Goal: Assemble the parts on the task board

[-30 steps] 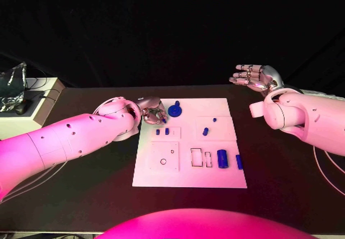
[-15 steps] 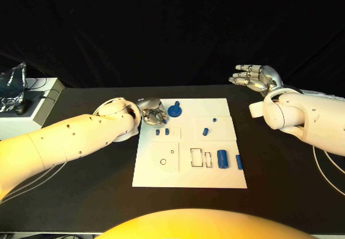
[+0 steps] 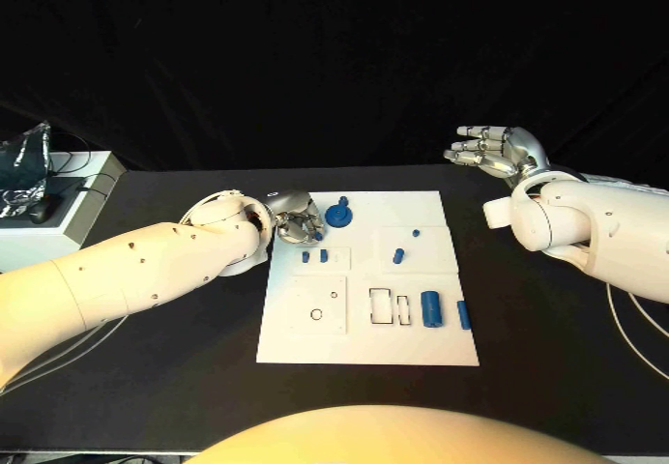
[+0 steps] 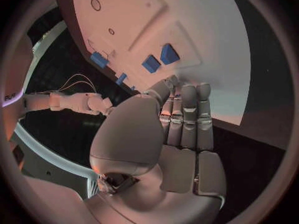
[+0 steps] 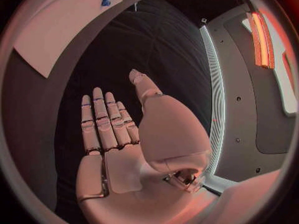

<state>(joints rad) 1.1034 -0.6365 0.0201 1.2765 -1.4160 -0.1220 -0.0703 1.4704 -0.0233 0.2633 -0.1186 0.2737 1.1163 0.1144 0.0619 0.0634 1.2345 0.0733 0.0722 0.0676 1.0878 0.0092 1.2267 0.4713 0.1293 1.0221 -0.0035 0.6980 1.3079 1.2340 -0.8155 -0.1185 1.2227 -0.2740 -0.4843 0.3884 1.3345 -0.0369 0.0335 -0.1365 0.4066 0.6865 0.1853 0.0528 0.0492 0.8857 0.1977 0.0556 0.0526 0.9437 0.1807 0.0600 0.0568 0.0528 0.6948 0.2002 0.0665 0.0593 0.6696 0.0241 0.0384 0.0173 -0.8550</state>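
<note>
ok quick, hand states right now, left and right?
Left hand: empty, fingers curled and mostly closed over the task board's far-left corner, beside the blue gear-like part.
Right hand: open, empty, raised off the board.

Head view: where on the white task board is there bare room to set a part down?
The white task board is bare along its near edge, below the blue cylinder and rectangular slots. The far-left corner is crowded by the left robot hand and the blue knob.

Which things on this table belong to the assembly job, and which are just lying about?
Job: task board; blue round part near its far edge; blue parts standing in it; left hand over its far left corner.
Lying about: white box and crumpled foil at the far left.
</note>
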